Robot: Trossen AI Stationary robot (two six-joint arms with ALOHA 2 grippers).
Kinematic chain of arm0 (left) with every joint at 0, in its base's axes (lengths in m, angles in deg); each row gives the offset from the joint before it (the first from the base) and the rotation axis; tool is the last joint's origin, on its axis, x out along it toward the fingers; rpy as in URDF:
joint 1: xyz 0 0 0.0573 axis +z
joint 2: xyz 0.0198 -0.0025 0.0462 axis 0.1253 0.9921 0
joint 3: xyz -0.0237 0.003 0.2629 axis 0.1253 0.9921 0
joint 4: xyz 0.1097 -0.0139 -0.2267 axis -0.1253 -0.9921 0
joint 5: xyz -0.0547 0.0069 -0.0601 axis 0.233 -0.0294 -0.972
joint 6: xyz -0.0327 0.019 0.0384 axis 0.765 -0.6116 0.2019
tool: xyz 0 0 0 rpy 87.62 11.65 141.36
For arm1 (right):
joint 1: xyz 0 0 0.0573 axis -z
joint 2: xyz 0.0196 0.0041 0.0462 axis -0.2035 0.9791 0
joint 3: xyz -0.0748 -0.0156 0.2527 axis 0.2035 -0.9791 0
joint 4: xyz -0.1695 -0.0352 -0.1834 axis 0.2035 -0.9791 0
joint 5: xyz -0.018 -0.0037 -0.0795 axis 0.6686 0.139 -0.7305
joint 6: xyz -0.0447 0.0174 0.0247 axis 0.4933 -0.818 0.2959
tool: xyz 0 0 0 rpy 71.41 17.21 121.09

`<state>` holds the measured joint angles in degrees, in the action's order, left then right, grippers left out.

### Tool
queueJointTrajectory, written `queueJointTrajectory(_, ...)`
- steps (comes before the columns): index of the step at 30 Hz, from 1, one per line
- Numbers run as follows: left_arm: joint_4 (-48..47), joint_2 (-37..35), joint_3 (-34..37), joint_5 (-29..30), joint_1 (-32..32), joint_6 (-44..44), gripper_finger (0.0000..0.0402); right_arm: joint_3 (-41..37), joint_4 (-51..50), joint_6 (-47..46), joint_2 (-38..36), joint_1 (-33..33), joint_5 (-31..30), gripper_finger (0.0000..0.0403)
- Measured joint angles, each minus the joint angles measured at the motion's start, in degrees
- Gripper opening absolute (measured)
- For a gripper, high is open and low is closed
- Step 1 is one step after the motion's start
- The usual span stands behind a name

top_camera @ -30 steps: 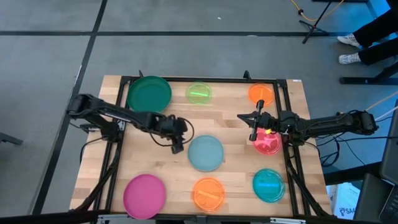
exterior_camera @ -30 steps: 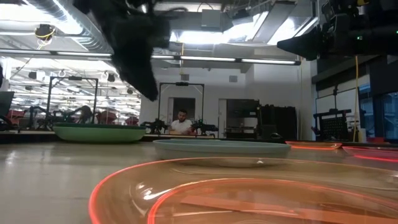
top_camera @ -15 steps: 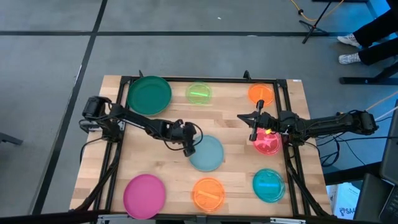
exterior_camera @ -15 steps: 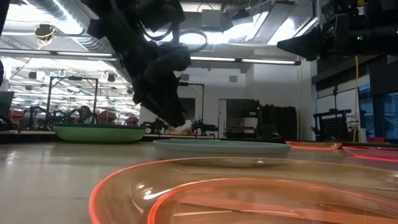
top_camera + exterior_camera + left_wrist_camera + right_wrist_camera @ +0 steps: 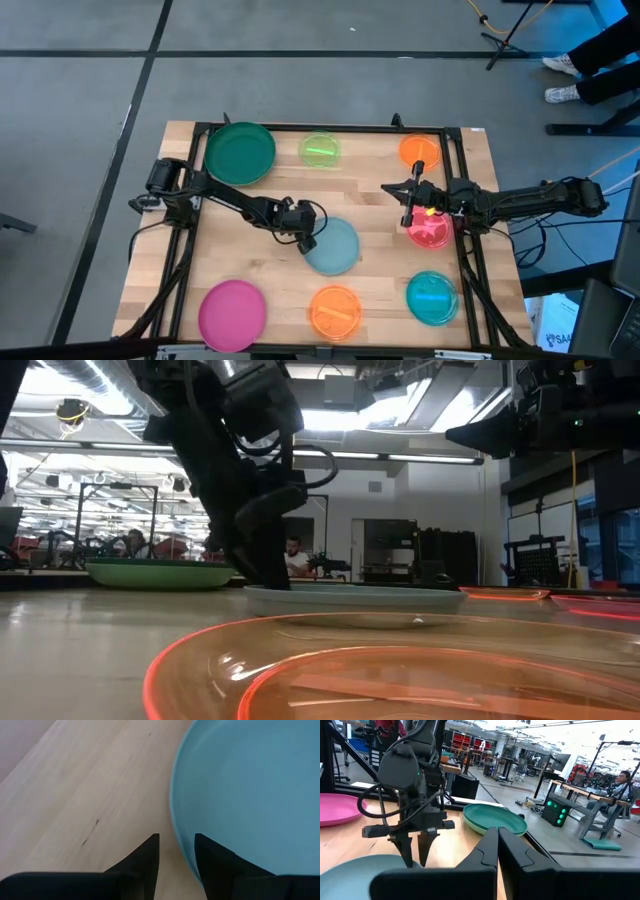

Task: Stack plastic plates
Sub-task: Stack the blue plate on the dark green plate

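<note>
The grey-blue plate [image 5: 336,247] lies flat near the table's middle. My left gripper [image 5: 305,240] is open and low at its left rim. In the left wrist view, one finger [image 5: 214,862] stands over the plate's inside and the other [image 5: 146,860] over the bare wood. My right gripper [image 5: 390,189] is shut and hovers above the table, right of centre, next to the red-pink plate [image 5: 430,231]. Also lying flat are the dark green [image 5: 240,152], lime [image 5: 320,150], orange [image 5: 420,149], teal [image 5: 432,297], second orange [image 5: 335,312] and magenta [image 5: 232,313] plates. My left gripper points down from above with its fingers astride the grey-blue plate's left rim [image 5: 173,822], one inside and one outside. Whether a finger touches the rim, I cannot tell. The plate lies flat on the table.
In the right wrist view, the dark green plate [image 5: 495,822] shows a lighter green outer side. Bare wood lies between the plates left of the grey-blue one. A black frame [image 5: 300,128] edges the table. People sit in the room beyond.
My left gripper has moved toward the table's right and near edge and come down, from well above the table to the grey-blue plate's left rim. The plates and my right arm have kept still.
</note>
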<state>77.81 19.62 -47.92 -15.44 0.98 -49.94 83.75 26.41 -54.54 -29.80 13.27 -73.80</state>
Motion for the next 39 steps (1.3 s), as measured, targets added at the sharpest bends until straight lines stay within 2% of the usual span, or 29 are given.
queueJointTrajectory(4, 0.1, 0.0, 0.0, -1.4, 0.0, -2.7, 0.0102, 0.0, 0.0, 0.0, 0.0, 0.0, 0.0, 0.0005)
queueJointTrajectory(12, 0.3, 0.0, 0.0, -1.0, -0.2, -5.9, 0.0009, 0.0, 0.0, 0.0, 0.0, 0.0, -0.1, 0.0005)
queueJointTrajectory(19, 0.1, -0.2, 0.0, 1.2, 0.1, -8.2, 0.0007, 0.0, -0.2, 0.1, 0.0, 0.0, -0.1, 0.0005)
queueJointTrajectory(24, -1.4, -3.1, 0.0, 2.6, 0.1, -10.1, 0.0005, 0.0, -0.3, 0.5, 0.0, 0.0, -0.1, 0.0005)
queueJointTrajectory(32, -9.8, -13.6, 0.0, 7.2, 0.7, -12.2, 0.0005, 0.0, -0.7, 0.5, 0.0, 0.0, -0.2, 0.0005)
queueJointTrajectory(39, -18.5, -25.0, 0.0, 11.7, 3.8, -13.6, 0.0005, 0.0, -0.8, 0.6, 0.0, 0.0, -0.2, 0.0005)
